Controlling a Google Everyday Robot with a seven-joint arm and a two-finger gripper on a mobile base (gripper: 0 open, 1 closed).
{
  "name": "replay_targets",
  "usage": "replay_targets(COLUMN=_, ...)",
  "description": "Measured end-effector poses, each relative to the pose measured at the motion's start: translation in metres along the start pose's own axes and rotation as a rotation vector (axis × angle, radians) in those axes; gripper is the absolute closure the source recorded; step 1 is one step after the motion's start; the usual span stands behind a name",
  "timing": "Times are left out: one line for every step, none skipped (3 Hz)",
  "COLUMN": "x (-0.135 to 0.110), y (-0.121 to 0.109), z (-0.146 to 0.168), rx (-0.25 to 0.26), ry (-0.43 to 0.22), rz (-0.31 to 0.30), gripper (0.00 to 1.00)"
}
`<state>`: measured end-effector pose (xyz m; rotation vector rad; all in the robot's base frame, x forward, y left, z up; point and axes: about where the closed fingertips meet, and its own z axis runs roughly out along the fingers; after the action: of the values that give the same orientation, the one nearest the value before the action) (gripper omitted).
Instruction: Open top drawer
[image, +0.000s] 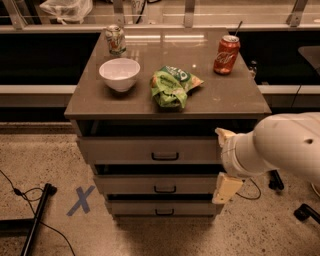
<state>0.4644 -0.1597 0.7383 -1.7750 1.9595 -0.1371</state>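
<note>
The top drawer (130, 150) is the widest of three light grey drawers under the brown tabletop, with a small black pull handle (165, 156) at its centre. A dark gap shows between its front and the tabletop. My gripper (223, 161) is on the white arm at the right, level with the top drawer's right end and to the right of the handle. Its two cream fingers (227, 188) stand apart, one above the other, holding nothing.
On the tabletop (225, 100) are a white bowl (119, 74), a green chip bag (172, 86), a red soda can (226, 55) and a green can (115, 40). Two narrower drawers (160, 185) sit below. A blue X (81, 200), a black pole (37, 217) and cable lie on the floor at left.
</note>
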Motion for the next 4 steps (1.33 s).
replay_targets(x=-0.001, y=-0.008, z=0.032, rx=0.028, ry=0.038, rz=-0.015, gripper=0.0)
replay_targets(x=-0.004, y=-0.019, z=0.06, rx=0.041, ry=0.062, rz=-0.036, gripper=0.0)
replay_targets(x=-0.004, y=-0.03, z=0.079, rx=0.042, ry=0.038, rz=-0.033, gripper=0.0)
replay_targets(x=-0.004, y=-0.039, z=0.095, rx=0.029, ry=-0.051, rz=-0.015, gripper=0.0)
